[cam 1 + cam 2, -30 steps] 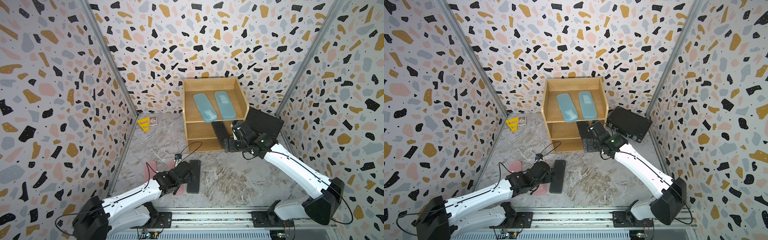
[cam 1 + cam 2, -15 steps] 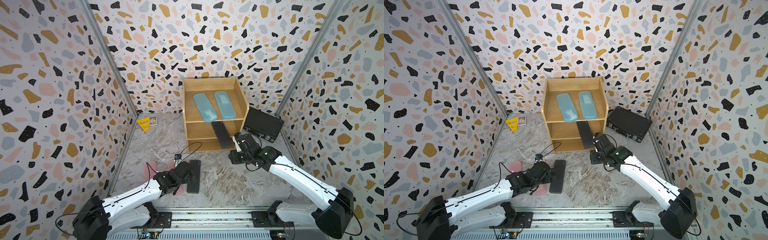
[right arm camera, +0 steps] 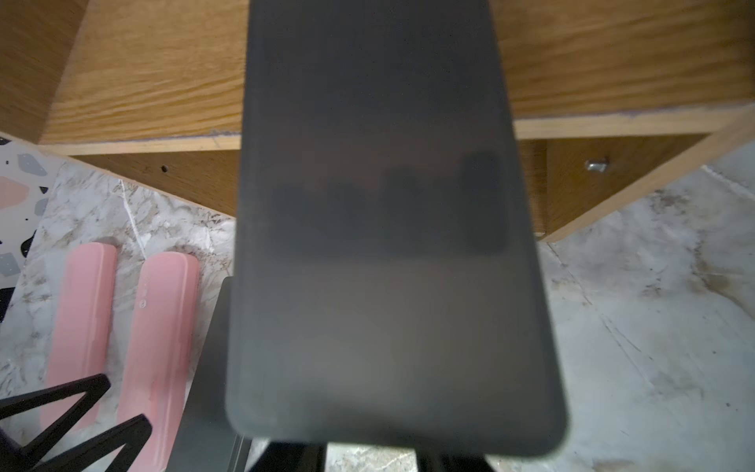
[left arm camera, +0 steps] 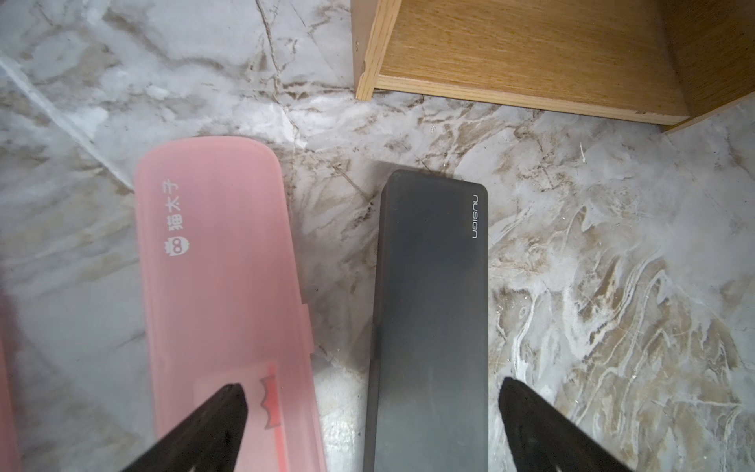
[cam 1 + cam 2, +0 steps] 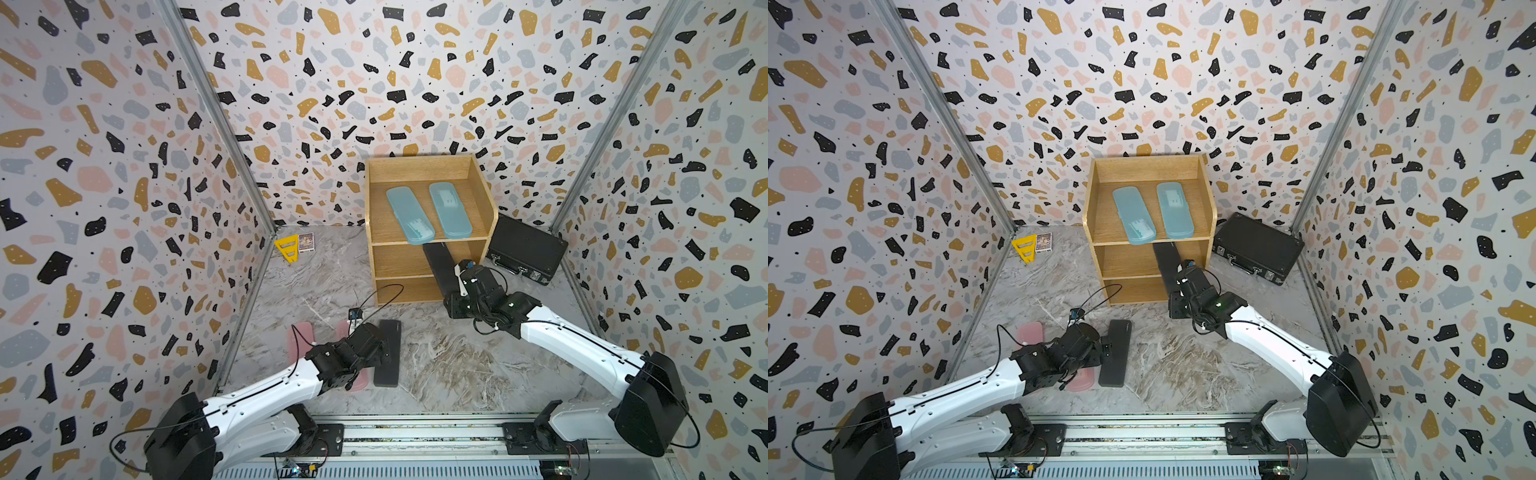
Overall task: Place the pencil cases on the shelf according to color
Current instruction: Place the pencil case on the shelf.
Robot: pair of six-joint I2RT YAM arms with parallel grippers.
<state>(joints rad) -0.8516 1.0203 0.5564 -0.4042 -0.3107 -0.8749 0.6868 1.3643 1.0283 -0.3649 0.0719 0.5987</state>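
Top views: the shelf point(image 5: 377, 216) stands at the back of the bench point(image 5: 457, 374), and two teal pencil cases point(image 5: 409, 214) point(image 5: 450, 210) are laid side by side on its top tier
Middle tier: a black pencil case point(image 5: 439, 264) is lodged aslant, with its far end inside and its near end jutting out past the front edge
Right pincer point(image 5: 463, 276): it is set at that jutting end. In the right wrist view the middle of the frame is filled by the case and the fingertips are seen at the bottom edge, but it cannot be told whether the case is gripped or only touched
Left pincer point(image 4: 369, 384): it is spread wide and low over the bench and nothing is held. One fingertip point(image 4: 228, 404) is over a pink case point(image 4: 220, 265), and its partner lies beyond the second black case point(image 4: 433, 306)
Unsorted: that pink case, the other pink case point(image 5: 300, 345) and the second black case are lined up side by side near the front of the bench
Bottom tier: nothing is seen in it
Step in hand: the seating of the first black case on the middle tier is judged to be under way
Next move: the case is to be slid straight back and kept flat until nothing overhangs. The left pincer is to be centred on the second black case, so that the pink neighbour is not caught
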